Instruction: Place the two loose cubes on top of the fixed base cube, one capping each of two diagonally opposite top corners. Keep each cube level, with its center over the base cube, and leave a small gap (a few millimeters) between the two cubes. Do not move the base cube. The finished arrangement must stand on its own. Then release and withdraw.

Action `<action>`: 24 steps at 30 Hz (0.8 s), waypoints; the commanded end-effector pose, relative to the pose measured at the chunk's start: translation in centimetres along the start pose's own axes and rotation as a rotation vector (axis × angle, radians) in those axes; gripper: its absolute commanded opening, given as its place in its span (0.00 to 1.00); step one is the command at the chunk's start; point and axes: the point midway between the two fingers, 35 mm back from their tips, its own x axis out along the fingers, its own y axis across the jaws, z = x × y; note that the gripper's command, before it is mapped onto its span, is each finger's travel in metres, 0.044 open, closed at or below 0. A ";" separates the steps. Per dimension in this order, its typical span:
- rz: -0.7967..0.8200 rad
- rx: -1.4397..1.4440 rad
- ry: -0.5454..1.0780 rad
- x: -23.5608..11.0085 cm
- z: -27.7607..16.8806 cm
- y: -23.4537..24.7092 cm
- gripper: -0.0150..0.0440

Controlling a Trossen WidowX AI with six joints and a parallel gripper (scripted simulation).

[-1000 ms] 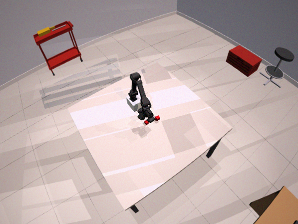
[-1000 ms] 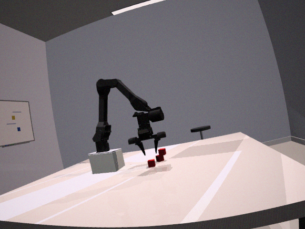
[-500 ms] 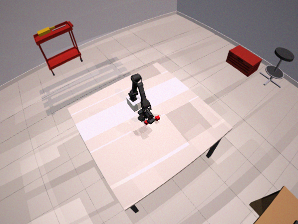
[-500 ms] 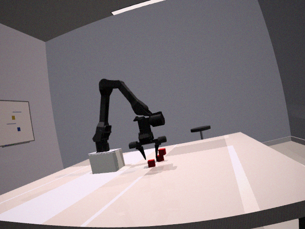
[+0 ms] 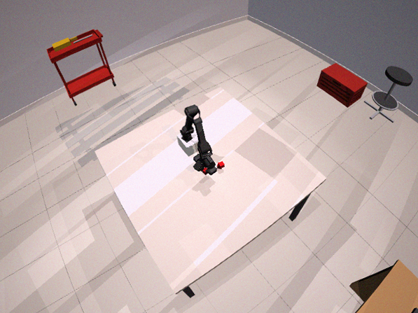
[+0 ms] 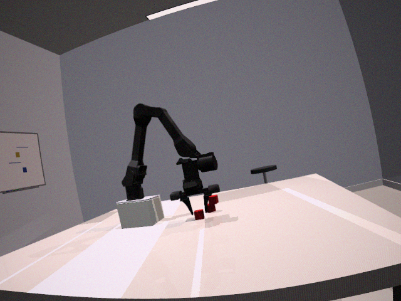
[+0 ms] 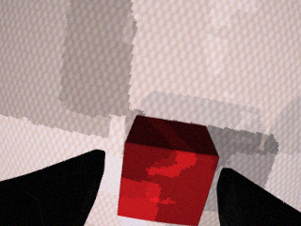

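A small red cube [image 7: 166,179] [image 6: 198,214] [image 5: 204,169] rests on the table between my gripper's two black fingers. My gripper [image 7: 162,169] [image 6: 197,209] [image 5: 205,169] is lowered around it and open. A strip of table shows between the left finger and the cube, and the right finger stands very close to it. Two more red cubes stand just beyond the right finger, one [image 6: 212,199] [image 5: 220,164] showing above the other [image 6: 210,207]. I cannot tell whether they are stacked or one behind the other.
The arm stands on a grey block [image 6: 139,212] [image 5: 186,146] left of the cubes. The table [image 5: 257,193] [image 6: 291,226] is wide and pale. A red cart [image 5: 80,61], a red chest [image 5: 342,83] and a stool [image 5: 390,89] stand far off on the floor.
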 end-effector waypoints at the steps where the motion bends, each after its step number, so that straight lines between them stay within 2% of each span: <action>1: -0.005 0.006 0.003 0.3 -0.1 -0.1 0.48; 2: -0.005 0.006 0.003 0.3 -0.1 -0.1 0.44; 3: -0.005 0.006 0.003 0.3 -0.1 -0.1 0.43; 8: -0.004 0.006 0.003 -0.1 0.0 0.0 0.43; 24: -0.004 0.006 0.003 -4.9 0.1 0.6 0.43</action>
